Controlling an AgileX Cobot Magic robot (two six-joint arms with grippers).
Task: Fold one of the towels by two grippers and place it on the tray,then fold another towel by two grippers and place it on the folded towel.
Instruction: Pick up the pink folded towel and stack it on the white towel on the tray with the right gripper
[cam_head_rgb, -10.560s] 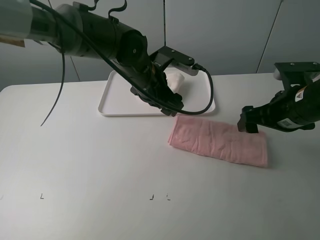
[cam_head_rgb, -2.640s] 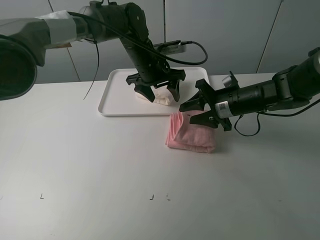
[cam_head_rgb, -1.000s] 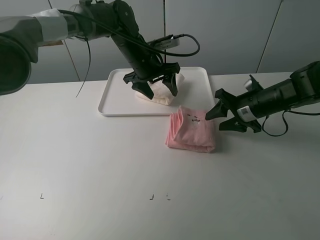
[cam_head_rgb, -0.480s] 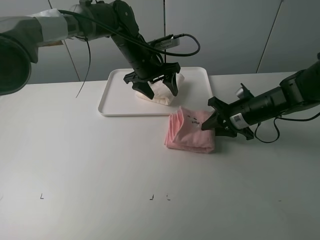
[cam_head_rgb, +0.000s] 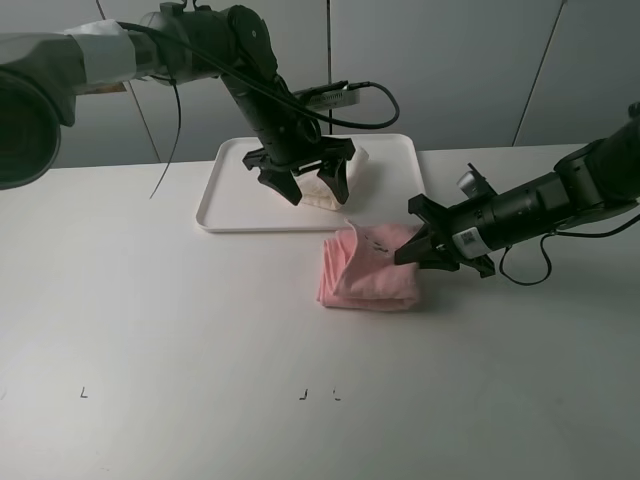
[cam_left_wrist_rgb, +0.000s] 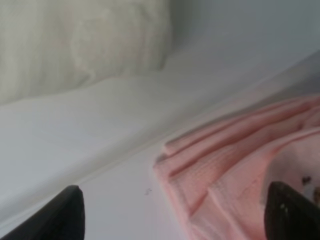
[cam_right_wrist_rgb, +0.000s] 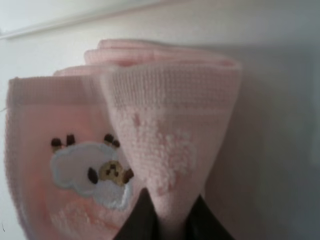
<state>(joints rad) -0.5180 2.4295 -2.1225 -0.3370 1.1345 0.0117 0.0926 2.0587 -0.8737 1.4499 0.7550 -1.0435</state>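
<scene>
R gripper (cam_head_rgb: 408, 252) is pinched on the pink towel (cam_head_rgb: 368, 268), R edge. In R wrist cam I see the fingers (cam_right_wrist_rgb: 142, 220) squeezing a fold of cloth into a cone, so it's a real grip, not just contact. Small embroidered animal patch (cam_right_wrist_rgb: 95, 172) sits on the top layer just beside the pinch. Pink towel is folded in several layers, flat on the table (cam_head_rgb: 200, 350), just in front of the tray (cam_head_rgb: 235, 195) near its R corner, not on it.

L gripper (cam_head_rgb: 305, 185) is wide open, nothing in it. I see it hanging over the tray, fingertips (cam_head_rgb: 281, 184) pointing down, in front of the cream towel (cam_head_rgb: 330, 185). Can't tell from the high cam if the tips touch the cloth. L wrist cam shows both tips (cam_left_wrist_rgb: 60, 215) far apart, cream towel (cam_left_wrist_rgb: 85, 45) on the tray floor beyond, tray rim (cam_left_wrist_rgb: 135, 145) crossing the view, pink towel (cam_left_wrist_rgb: 235, 170) stack on the table side of the rim.

Cream towel is folded, on the tray, toward the R half. Arms well apart, L arm cable looping over the tray's back edge.
</scene>
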